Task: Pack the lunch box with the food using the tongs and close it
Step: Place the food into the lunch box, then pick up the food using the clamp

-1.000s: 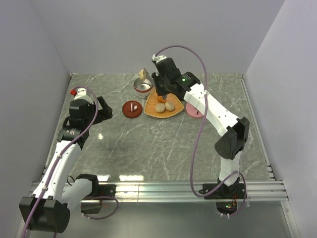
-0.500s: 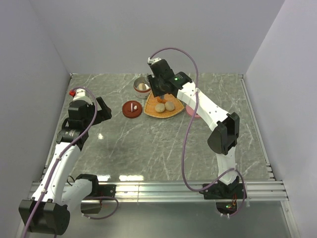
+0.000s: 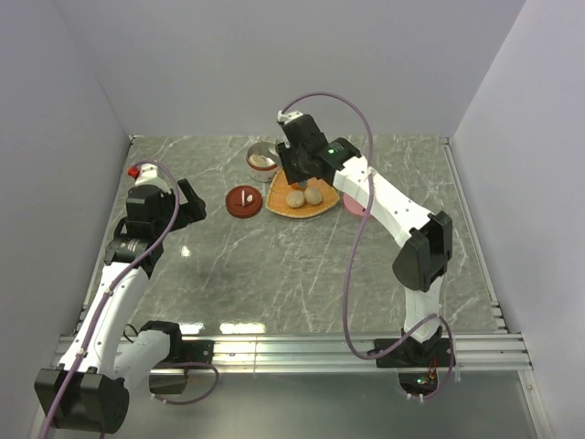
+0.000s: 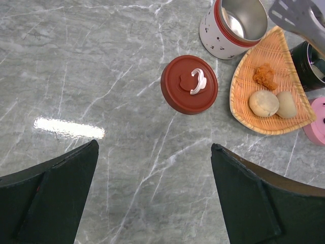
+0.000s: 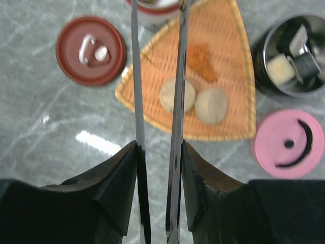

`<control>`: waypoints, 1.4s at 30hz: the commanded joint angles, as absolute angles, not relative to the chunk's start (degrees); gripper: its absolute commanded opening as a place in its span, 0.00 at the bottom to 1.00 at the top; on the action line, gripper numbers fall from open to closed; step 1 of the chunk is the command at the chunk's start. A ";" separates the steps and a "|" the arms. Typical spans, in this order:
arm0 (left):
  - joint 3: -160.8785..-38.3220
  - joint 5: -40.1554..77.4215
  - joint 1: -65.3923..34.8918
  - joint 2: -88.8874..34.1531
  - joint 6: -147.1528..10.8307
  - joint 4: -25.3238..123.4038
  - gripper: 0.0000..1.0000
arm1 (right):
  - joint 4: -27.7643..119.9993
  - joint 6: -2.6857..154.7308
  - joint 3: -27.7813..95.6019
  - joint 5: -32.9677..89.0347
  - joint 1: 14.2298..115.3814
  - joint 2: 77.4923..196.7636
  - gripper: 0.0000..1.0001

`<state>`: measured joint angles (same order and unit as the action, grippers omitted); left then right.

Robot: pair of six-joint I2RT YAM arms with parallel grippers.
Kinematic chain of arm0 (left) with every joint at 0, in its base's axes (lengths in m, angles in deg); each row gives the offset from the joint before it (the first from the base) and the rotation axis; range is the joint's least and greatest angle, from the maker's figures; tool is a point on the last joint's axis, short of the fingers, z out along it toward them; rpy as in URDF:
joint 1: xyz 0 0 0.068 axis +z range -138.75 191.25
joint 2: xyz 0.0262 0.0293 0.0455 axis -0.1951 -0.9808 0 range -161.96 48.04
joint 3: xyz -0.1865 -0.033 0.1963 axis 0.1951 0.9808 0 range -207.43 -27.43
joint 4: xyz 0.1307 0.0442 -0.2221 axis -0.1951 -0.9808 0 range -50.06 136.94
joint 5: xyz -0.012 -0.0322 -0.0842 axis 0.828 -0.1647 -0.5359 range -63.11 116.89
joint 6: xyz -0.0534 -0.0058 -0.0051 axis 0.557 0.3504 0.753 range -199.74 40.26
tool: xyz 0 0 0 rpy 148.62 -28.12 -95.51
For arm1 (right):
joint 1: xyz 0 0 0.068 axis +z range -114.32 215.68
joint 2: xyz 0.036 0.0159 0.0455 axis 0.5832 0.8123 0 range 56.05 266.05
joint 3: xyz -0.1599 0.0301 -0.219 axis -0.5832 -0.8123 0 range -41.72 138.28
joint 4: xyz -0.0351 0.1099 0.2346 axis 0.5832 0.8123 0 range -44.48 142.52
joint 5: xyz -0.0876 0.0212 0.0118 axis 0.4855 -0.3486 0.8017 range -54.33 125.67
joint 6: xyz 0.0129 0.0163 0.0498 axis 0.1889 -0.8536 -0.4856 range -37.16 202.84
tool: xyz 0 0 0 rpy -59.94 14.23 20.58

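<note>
- Top external view: nearest the bases, the left gripper (image 3: 187, 207) hangs over the table (image 3: 274, 274) with its jaws wide and nothing between them. It is well apart from the food, with the red-brown lid (image 3: 242, 201) between it and the tray (image 3: 288, 210).
- The right arm is much the nearer one. Its gripper is already over the tray.
- Right wrist view, from the fingers outward: the right gripper (image 5: 158, 147) is clamped on the tongs (image 5: 136, 76), one finger against each thin arm. The arms stand a little apart and carry nothing.
- The tongs' long axis runs straight away from the gripper across the tray, and the tips reach past its far edge to the white pot (image 4: 218, 35).
- The food left on the tray lies back along the arms, not at the tips. One beige lump (image 5: 188, 96) sits under one arm, and a second lump (image 5: 212, 105) is just beside it on the side of the dark pot (image 5: 287, 92). The orange piece (image 5: 202, 56) is farther along, on that same side.
- I judge the next pick needs the tips drawn back toward the gripper and shifted slightly toward the dark pot before they come down.
- The dark pot holds white and black pieces (image 5: 281, 68). The pink lid (image 5: 288, 143) lies beside it. Both lids are off, so closing is not yet done.
</note>
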<state>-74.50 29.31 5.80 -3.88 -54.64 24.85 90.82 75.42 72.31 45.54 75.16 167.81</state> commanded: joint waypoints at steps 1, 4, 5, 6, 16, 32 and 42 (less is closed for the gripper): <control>-74.98 29.27 5.62 -2.85 -55.22 25.93 1.00 | 87.89 75.37 68.33 46.13 74.97 159.68 0.45; -74.80 29.18 5.62 -2.94 -55.04 26.02 1.00 | 87.53 74.93 61.65 47.19 74.97 154.76 0.45; -74.63 29.09 5.54 -2.94 -54.96 26.19 0.99 | 87.53 74.49 58.16 47.45 75.05 152.23 0.45; -74.63 29.00 5.62 -3.02 -54.96 26.28 0.99 | 87.27 74.31 56.29 48.06 74.97 150.72 0.45; -74.19 28.04 5.62 -3.29 -54.43 26.72 0.99 | 87.97 71.33 42.57 49.47 75.05 137.80 0.45; -72.69 27.33 5.62 -1.97 -53.72 27.07 0.99 | 85.95 69.91 31.84 50.26 74.97 134.88 0.45; -72.70 28.04 5.62 -1.44 -53.99 26.72 1.00 | 85.33 75.10 36.67 52.81 74.97 141.91 0.44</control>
<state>-72.66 28.22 5.80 -3.03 -54.00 25.22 87.19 73.08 33.19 50.68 75.16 141.23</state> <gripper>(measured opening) 0.995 0.445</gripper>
